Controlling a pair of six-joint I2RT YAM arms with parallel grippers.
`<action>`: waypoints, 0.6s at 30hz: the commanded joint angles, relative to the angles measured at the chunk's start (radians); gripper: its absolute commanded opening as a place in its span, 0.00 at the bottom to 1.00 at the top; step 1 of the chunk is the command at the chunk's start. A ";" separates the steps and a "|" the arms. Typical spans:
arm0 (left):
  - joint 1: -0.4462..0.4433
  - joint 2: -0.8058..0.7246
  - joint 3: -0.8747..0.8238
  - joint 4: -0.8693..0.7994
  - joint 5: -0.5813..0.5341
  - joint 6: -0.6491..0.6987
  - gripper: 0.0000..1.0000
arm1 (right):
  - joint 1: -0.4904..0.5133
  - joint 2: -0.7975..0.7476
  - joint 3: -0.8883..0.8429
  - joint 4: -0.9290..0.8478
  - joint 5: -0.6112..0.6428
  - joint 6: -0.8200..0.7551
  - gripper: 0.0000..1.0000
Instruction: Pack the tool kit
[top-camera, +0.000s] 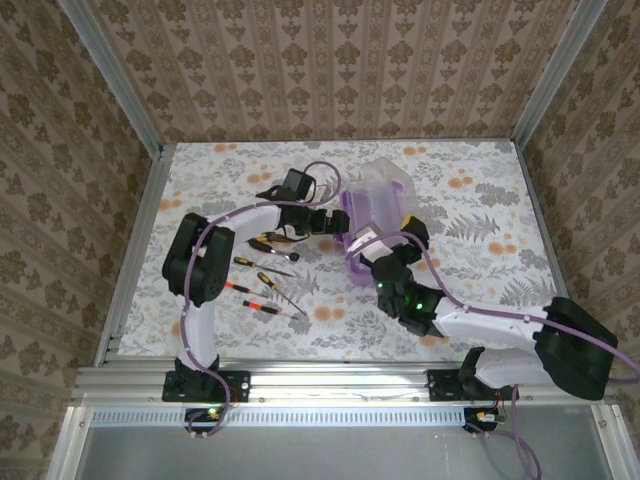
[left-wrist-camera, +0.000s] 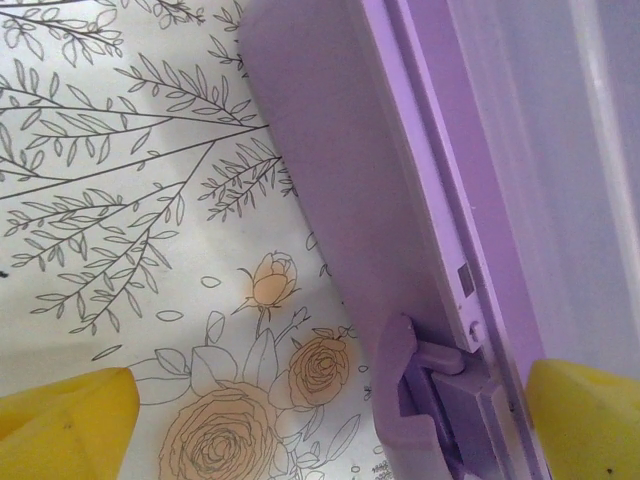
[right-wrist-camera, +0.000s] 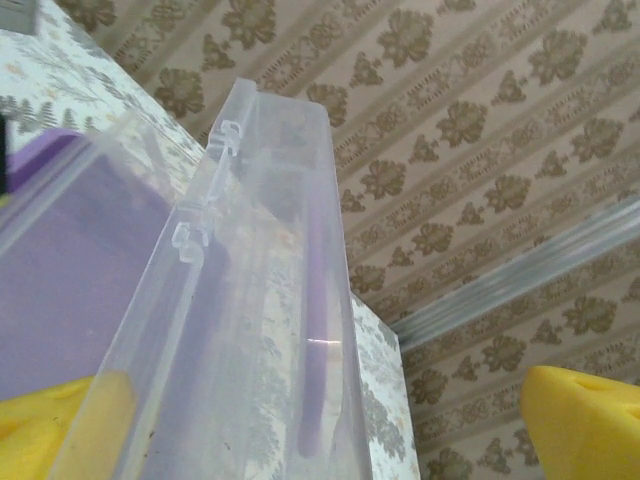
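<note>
Nearest the arm bases, a loose group of black-and-orange-handled screwdrivers (top-camera: 268, 281) lies on the flowered desk (top-camera: 480, 262), left of centre and just beside the left arm's forearm; other small tools among them are too small to tell apart. A little further in, the two arms meet at the tool kit box (top-camera: 362, 228), a purple box standing near the middle of the desk with its clear lid (top-camera: 385, 183) swung up and open toward the right. The left hand (left-wrist-camera: 325, 410) comes at the box from its left side, its yellow fingers (left-wrist-camera: 62, 428) spread wide apart, with the box's purple wall and a purple latch (left-wrist-camera: 415, 400) lying between them; whether a finger touches the box cannot be told. The right hand (right-wrist-camera: 320, 400) reaches in from the near right, also spread wide, its yellow pads (right-wrist-camera: 585, 425) standing either side of the raised lid, one seen through the clear plastic, neither pressing on it. Beyond the box rises the patterned wall (top-camera: 330, 70).
</note>
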 joint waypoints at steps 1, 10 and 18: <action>-0.002 0.027 0.010 -0.022 0.001 0.003 1.00 | -0.043 -0.092 0.015 -0.091 -0.008 0.051 1.00; -0.002 0.038 0.020 -0.028 0.007 0.006 1.00 | -0.175 -0.265 0.065 -0.450 -0.064 0.368 1.00; -0.002 0.036 0.024 -0.038 0.007 0.011 1.00 | -0.285 -0.301 0.099 -0.675 -0.056 0.591 1.00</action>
